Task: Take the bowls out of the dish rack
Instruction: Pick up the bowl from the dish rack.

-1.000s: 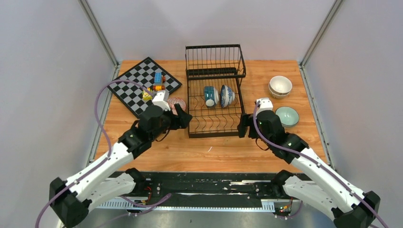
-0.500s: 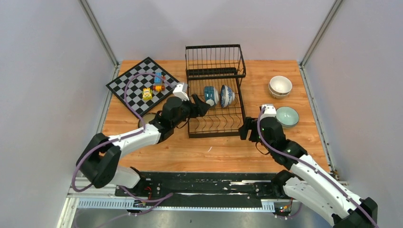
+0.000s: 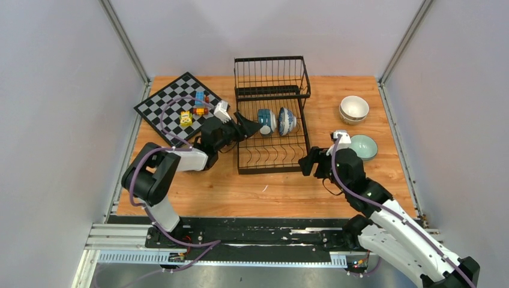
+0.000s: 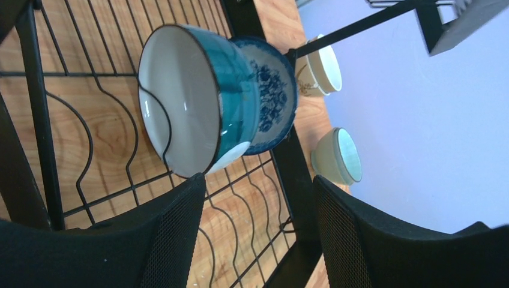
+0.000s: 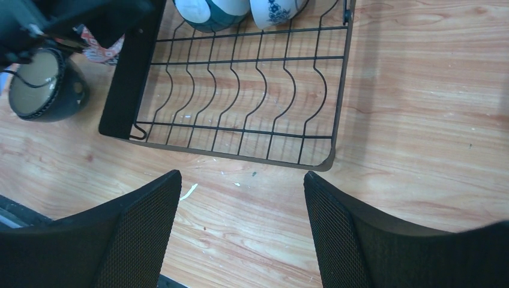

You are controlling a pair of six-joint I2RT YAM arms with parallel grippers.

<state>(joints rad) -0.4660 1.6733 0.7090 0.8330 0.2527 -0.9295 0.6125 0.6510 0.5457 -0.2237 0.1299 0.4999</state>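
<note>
Black wire dish rack (image 3: 270, 170): seen right ahead of both grippers on the wooden table (image 3: 270, 198); two bowls are held on edge between its divider wires
Left gripper (image 3: 249, 126): reached in over the rack's left side, fingers spread wide, nothing gripped
Teal bowl (image 3: 266, 120): stood on edge just ahead of the left gripper's fingertips, white inside turned toward them; contact cannot be made out
Blue-white patterned bowl (image 3: 287, 120): pressed against the teal bowl's far side, beyond it from the left gripper
Right gripper (image 3: 307, 162): hung at the rack's near right corner, jaws parted, empty; bare divider wires are seen just ahead of it in the wrist view
Cream bowls (image 3: 354, 109): two stacked on the table, well beyond the right gripper and off to its right
Mint bowl (image 3: 362, 146): set upright on the table, behind the right gripper, just beside its wrist
Dark bowl (image 5: 42, 84): found outside the rack, ahead and left of the right gripper, under the left arm; a red-patterned bowl (image 5: 102, 51) is glimpsed just beyond it
Chessboard (image 3: 174, 105): laid behind the left gripper, toy blocks (image 3: 195, 108) piled on it
</note>
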